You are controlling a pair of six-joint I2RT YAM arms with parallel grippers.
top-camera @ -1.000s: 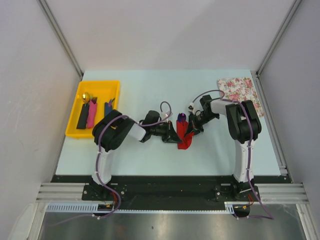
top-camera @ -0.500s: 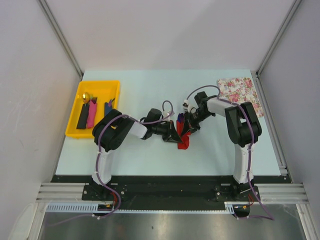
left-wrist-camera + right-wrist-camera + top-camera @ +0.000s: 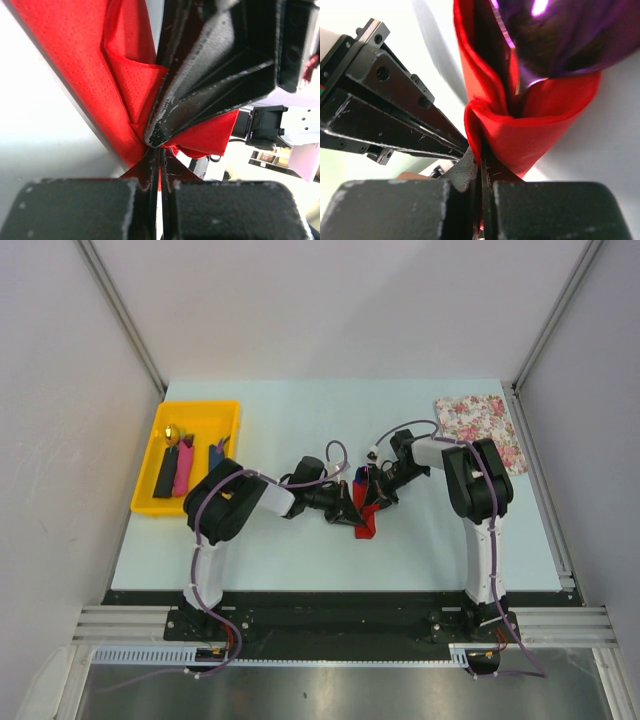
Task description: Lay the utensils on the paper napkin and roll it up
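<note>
Paper napkin [image 3: 366, 512]: where is it sitting?
Mid-way across the pale counter [image 3: 300, 430], creasing in dimpled red folds around a glossy purple utensil [image 3: 555, 35]; the scuffed black left tool [image 3: 159, 154] and right tool [image 3: 481, 159] are both clenching it.

A pale blue-green tabletop [image 3: 300, 420] sits under soft, even light that casts only faint shadows. Plain white panels close it in: a far wall [image 3: 340, 300], a left wall [image 3: 60, 440] and a right wall [image 3: 600, 460]. A left post [image 3: 122, 315] and a right post [image 3: 558, 315] of aluminium run up the far corners. Along the near edge lie a black strip [image 3: 340, 605], an aluminium rail [image 3: 120, 623] and a brushed steel sheet [image 3: 340, 690].
</note>
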